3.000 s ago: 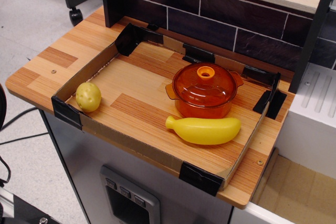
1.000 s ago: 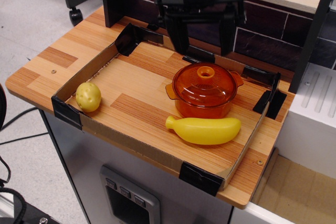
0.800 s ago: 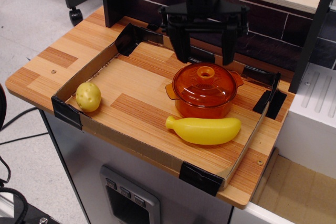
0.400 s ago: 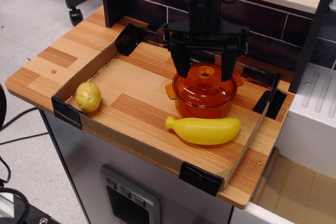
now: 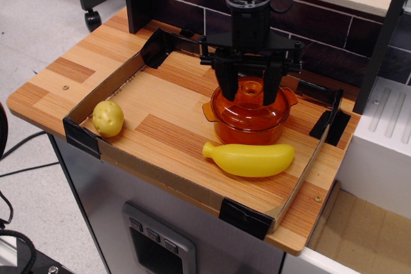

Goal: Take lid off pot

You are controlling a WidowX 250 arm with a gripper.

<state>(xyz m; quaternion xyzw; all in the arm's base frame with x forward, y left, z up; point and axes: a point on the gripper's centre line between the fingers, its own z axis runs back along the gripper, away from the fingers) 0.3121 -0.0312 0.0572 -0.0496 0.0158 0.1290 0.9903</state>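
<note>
The translucent orange pot [image 5: 249, 129] stands on the wooden board, right of centre, with the domed orange lid [image 5: 250, 104] on it. The lid's lighter orange knob [image 5: 250, 86] shows between my fingers. My black gripper [image 5: 249, 94] reaches straight down over the lid. Its two fingers [image 5: 228, 91] stand either side of the knob, with a gap still showing on each side, tips at or just above the dome. The gripper is open.
A yellow banana [image 5: 249, 158] lies just in front of the pot. A yellowish potato [image 5: 108, 118] sits at the board's left. A low cardboard rim [image 5: 160, 181] with black taped corners [image 5: 246, 218] frames the board. A dark tiled wall [image 5: 321, 36] stands behind.
The gripper came in from the back, moved over the pot and came down onto the lid; its fingers have drawn closer around the knob. Pot, lid, banana and potato have not moved.
</note>
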